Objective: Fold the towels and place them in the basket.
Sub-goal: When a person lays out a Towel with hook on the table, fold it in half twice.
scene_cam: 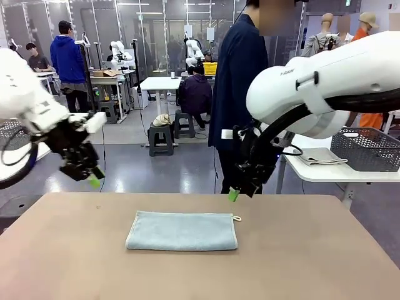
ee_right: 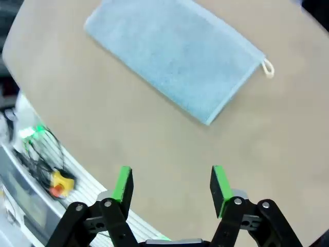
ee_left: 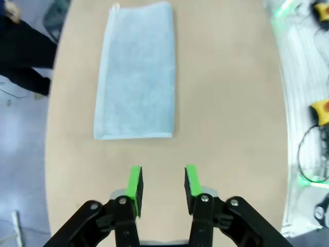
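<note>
A grey-blue towel [scene_cam: 182,230] lies folded in half on the tan table [scene_cam: 300,256], its corner loop at the right end. It also shows as the towel [ee_left: 136,72] in the left wrist view and the towel [ee_right: 177,54] in the right wrist view. My left gripper [scene_cam: 94,180] hovers above the table's far left edge, open with nothing between its fingers [ee_left: 135,188]. My right gripper [scene_cam: 235,194] hangs above the far edge, right of the towel, open and empty, green pads [ee_right: 122,184] apart. The basket [scene_cam: 367,149] stands on a white side table at the right.
A person in dark clothes [scene_cam: 240,75] stands at the far side of the table. Another folded towel [scene_cam: 322,157] lies next to the basket on the white side table [scene_cam: 325,172]. Bare tabletop surrounds the towel on all sides.
</note>
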